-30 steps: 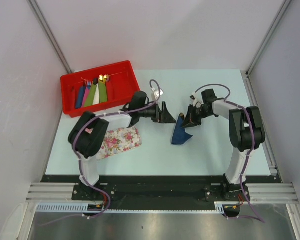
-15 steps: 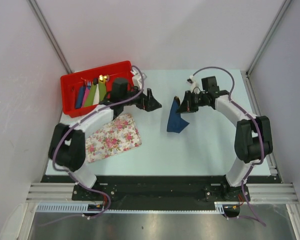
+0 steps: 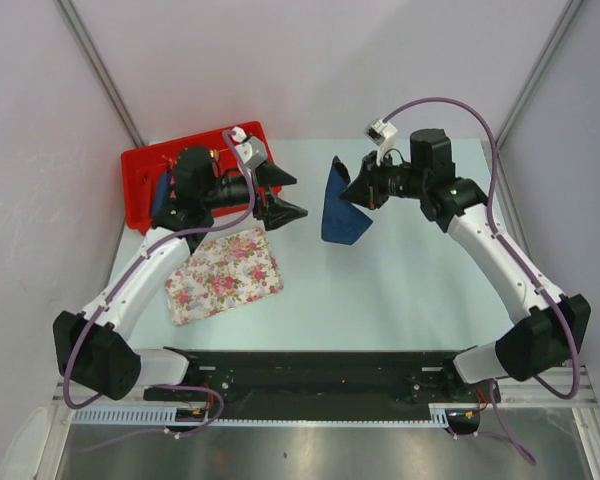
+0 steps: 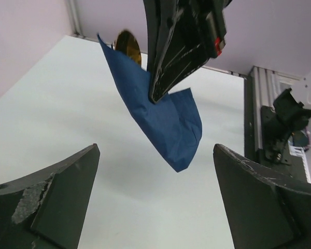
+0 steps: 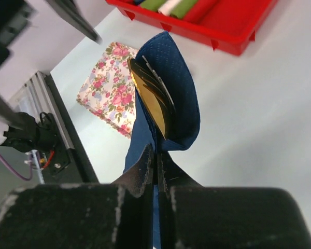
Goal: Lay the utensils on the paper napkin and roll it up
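Observation:
My right gripper point(image 3: 355, 190) is shut on the navy-blue paper napkin point(image 3: 340, 208) and holds it hanging above the table's middle. In the right wrist view the napkin point(image 5: 179, 85) wraps around the gold spoon point(image 5: 150, 106), with dark fork tines point(image 5: 158, 80) just behind it; my fingers point(image 5: 158, 166) pinch the fold below. The left wrist view shows the napkin point(image 4: 163, 116) dangling, the spoon's gold bowl point(image 4: 128, 45) poking out at its top. My left gripper point(image 3: 285, 195) is open and empty, lifted left of the napkin.
A red bin point(image 3: 145, 205) at the back left holds several coloured rolls point(image 3: 170, 190). A pink-flowered cloth point(image 3: 225, 275) lies on the table in front of it, under my left arm.
My right gripper has lifted the napkin with the utensils up and back. My left gripper has risen and drawn back to the left, toward the red bin.

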